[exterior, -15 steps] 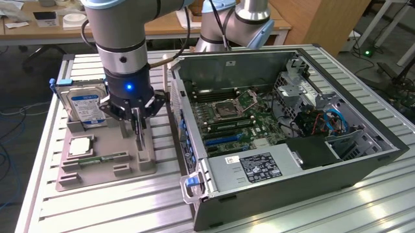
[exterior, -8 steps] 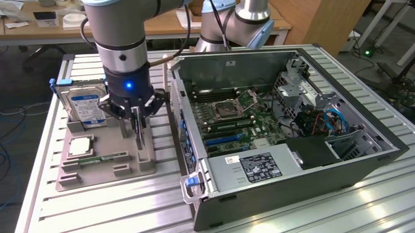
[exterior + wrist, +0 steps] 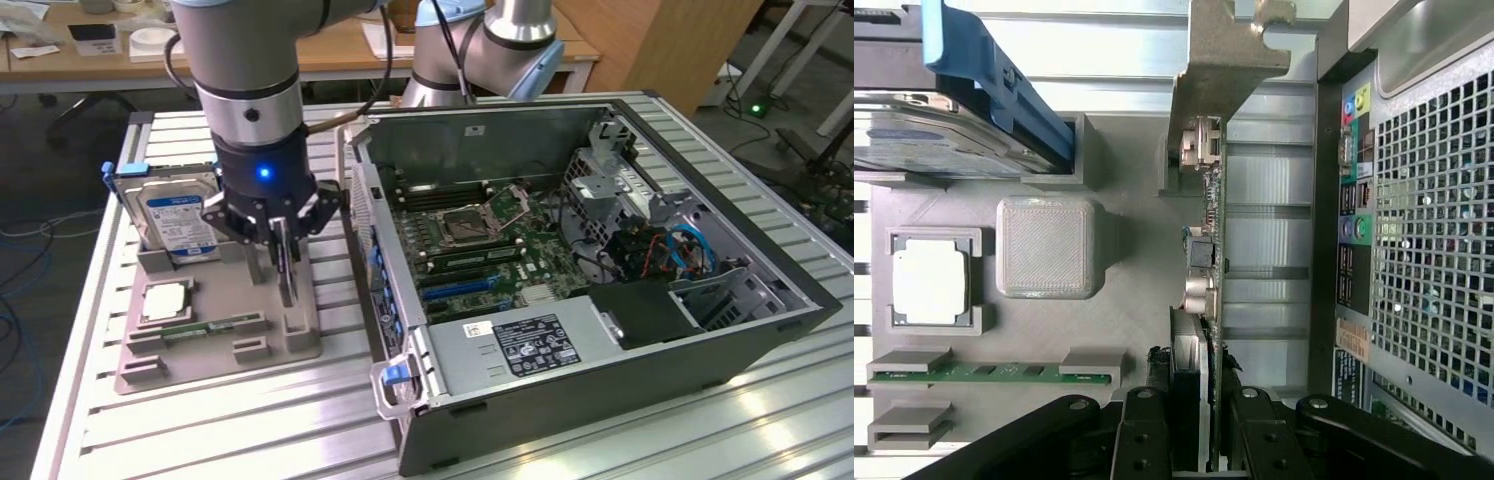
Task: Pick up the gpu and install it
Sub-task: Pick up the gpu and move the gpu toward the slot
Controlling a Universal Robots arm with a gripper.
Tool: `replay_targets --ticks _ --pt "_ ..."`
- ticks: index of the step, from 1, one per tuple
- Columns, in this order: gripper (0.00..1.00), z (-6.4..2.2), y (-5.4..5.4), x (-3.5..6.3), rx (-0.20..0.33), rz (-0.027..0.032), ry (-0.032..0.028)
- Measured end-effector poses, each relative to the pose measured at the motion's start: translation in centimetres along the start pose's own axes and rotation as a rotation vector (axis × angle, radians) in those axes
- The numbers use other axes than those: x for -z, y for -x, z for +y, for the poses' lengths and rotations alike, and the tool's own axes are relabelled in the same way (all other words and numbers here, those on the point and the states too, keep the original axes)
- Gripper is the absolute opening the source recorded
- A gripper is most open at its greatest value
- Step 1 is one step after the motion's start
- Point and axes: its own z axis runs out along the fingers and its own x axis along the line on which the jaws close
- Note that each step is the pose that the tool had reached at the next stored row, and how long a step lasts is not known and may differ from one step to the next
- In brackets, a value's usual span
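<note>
**benchrat:** ok, what are the fingers [image 3: 1143,435] up to here? Got hold of anything?

**slot_jockey:** yep, they're clamped on the gpu [image 3: 1212,215], one finger on each face, pinching it near the black cooler. The card stands on edge, so in the exterior view it's just a thin strip hanging under the wrist. The silver bracket [image 3: 1219,70] is at the end away from the grip.

**benchrat:** and where is the card sitting?

**slot_jockey:** over the grey parts tray [image 3: 214,352], right along the tray edge that faces the computer case [image 3: 627,330]. So it's outside the case, on the exterior view's left of it. Can't tell if the bottom edge is touching its holder or hanging just clear.

**benchrat:** what else is on that tray?

**slot_jockey:** the hard drive [image 3: 180,215] stands upright in its slot with a blue rail on it, near the bracket end of the card. A cpu [image 3: 163,300] lies flat in a square pocket. A memory stick [image 3: 214,327] sits on edge between two little blocks.

**benchrat:** and the case?

**slot_jockey:** lying on its side with the panel off, motherboard [image 3: 467,240] facing up, and the power supply [image 3: 534,345] at the near end. Tray and case both sit on a slatted aluminium tabletop [image 3: 200,430].
</note>
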Motion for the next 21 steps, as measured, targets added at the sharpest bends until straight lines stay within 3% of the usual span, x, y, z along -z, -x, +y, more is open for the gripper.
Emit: replay_targets --ticks 21 --pt "0.28 -0.04 0.0 1.13 0.0 0.0 0.0"
